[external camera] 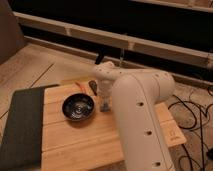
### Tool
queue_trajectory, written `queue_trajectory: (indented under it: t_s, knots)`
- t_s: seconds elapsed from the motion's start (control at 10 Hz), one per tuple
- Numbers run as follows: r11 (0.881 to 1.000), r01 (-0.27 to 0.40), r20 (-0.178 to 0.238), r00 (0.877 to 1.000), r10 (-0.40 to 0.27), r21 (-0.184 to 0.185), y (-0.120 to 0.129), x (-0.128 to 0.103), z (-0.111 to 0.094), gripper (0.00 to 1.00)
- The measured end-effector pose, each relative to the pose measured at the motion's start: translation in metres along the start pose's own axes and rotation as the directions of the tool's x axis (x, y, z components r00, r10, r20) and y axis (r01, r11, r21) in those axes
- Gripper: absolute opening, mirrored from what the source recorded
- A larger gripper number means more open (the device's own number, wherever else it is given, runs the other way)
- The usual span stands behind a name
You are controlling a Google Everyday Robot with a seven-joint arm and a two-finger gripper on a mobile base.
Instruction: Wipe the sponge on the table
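Observation:
The sponge (105, 107) is a small grey-blue block lying on the table (75, 145), a low wooden one with a plank-striped top. It sits just right of a black bowl (78, 107). My gripper (104, 102) points straight down from the white arm (137, 105) and is shut on the sponge, pressing it to the wood. The thick arm covers the table's right middle part.
A dark grey mat (20, 130) covers the table's left end. A small dark bar (93, 87) and a thin orange item (79, 85) lie near the far edge behind the bowl. Black cables (192, 125) trail on the floor to the right.

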Motion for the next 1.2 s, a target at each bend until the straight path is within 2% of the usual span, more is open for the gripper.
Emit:
queue_trajectory:
  t_s: [0.2,0.4,0.7,1.0,1.2]
  knots:
    - [1.0,0.003,-0.003,1.0,-0.003,-0.017,0.008,0.001,0.0,0.0]
    - [0.999,-0.021,-0.011,1.0,0.021,-0.039,0.015,0.009,0.0,0.09]
    - [0.999,-0.04,-0.021,0.999,0.039,-0.034,0.016,0.027,-0.002,0.41]
    - [0.998,-0.063,0.004,0.998,0.063,-0.01,-0.001,0.03,-0.016,0.71]
    - [0.997,-0.076,0.019,0.997,0.076,-0.003,-0.008,0.029,-0.023,0.74]
